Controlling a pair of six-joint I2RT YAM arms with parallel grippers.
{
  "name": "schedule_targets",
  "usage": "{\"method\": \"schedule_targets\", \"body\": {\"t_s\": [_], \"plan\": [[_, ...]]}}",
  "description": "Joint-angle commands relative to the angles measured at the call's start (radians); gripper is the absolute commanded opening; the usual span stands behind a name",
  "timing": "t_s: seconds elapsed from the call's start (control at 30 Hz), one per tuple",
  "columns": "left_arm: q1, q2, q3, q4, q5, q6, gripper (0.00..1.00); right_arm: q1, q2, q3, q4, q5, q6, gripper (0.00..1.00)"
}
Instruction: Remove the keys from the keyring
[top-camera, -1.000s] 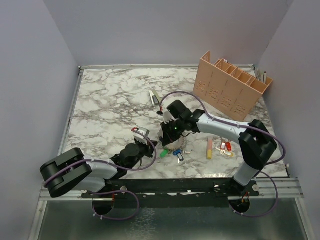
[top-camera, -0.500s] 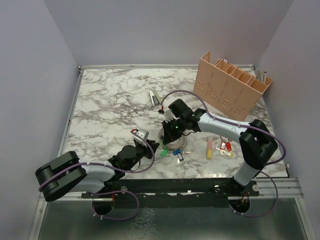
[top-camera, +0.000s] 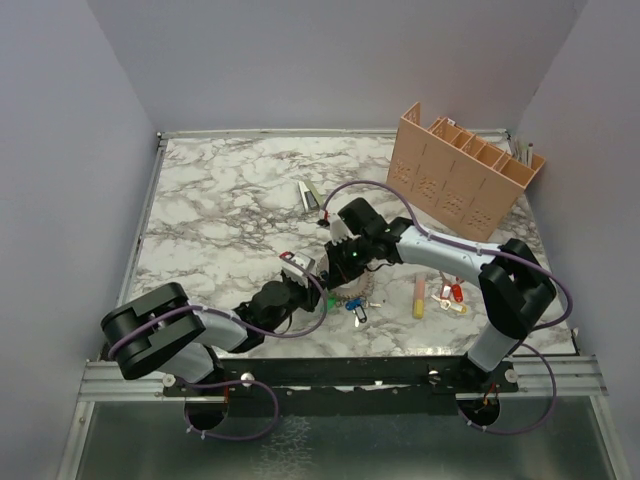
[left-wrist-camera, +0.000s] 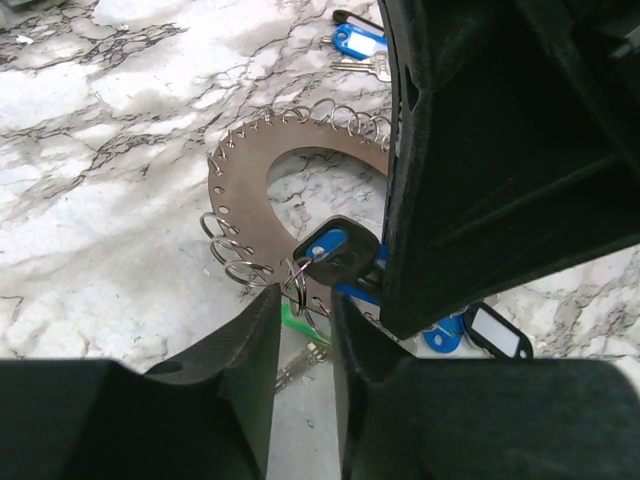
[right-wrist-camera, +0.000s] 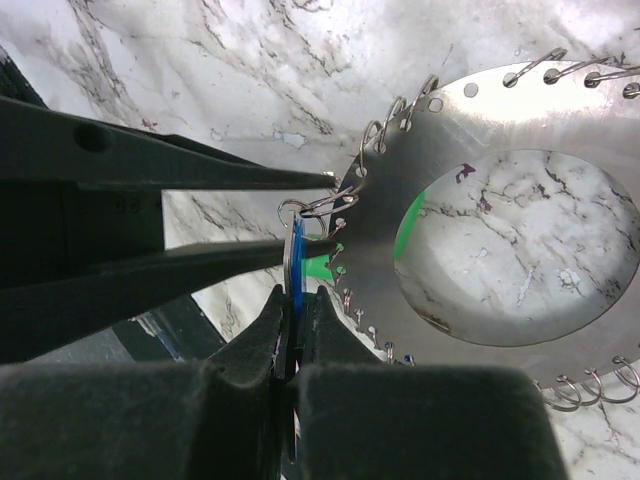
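Observation:
The keyring (left-wrist-camera: 238, 190) is a wide flat grey metal ring lying on the marble, with small wire loops round its rim; it also shows in the right wrist view (right-wrist-camera: 500, 130) and the top view (top-camera: 352, 297). My right gripper (right-wrist-camera: 297, 300) is shut on a blue-headed key (right-wrist-camera: 300, 262), held on edge at the ring's rim (left-wrist-camera: 335, 250). A small split ring (right-wrist-camera: 318, 207) joins that key to the rim. My left gripper (left-wrist-camera: 305, 300) is narrowly open, its fingers (right-wrist-camera: 150, 160) either side of that split ring. A green key (left-wrist-camera: 300, 325) lies under the rim.
More blue-tagged keys (left-wrist-camera: 357, 42) lie beyond the ring and one lies beside it (top-camera: 357, 310). A bunch with red and yellow tags (top-camera: 450, 295) and a pale bar (top-camera: 419, 295) lie to the right. A peach slotted rack (top-camera: 465, 170) stands at the back right.
My left arm has moved only a little, keeping its gripper at the keyring's rim beside the right gripper. The right arm has stayed in place, still holding the blue key.

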Motion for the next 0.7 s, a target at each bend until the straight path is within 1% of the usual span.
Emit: {"method": "schedule_targets", "body": {"t_s": [0.0, 0.07, 0.17, 0.33, 0.5, 0.67], "plan": [[-0.005, 0.065, 0.039, 0.071, -0.029, 0.039, 0.22, 0.008, -0.044, -0.015, 0.023, -0.042, 0.008, 0.01], [-0.005, 0.073, 0.034, 0.078, -0.038, 0.046, 0.15, 0.008, -0.053, -0.021, 0.019, -0.038, 0.007, 0.00], [-0.005, 0.054, 0.017, 0.082, -0.043, 0.059, 0.00, 0.008, -0.068, -0.037, 0.020, -0.007, 0.008, 0.01], [-0.005, -0.040, -0.027, 0.080, -0.007, 0.087, 0.00, -0.033, -0.098, -0.071, 0.022, 0.013, 0.019, 0.00], [-0.005, -0.165, -0.061, 0.071, 0.103, 0.131, 0.00, -0.058, -0.149, -0.080, 0.005, 0.017, 0.015, 0.01], [-0.006, -0.301, -0.053, -0.014, 0.226, 0.201, 0.00, -0.061, -0.177, -0.079, -0.019, 0.024, 0.006, 0.01]]}}
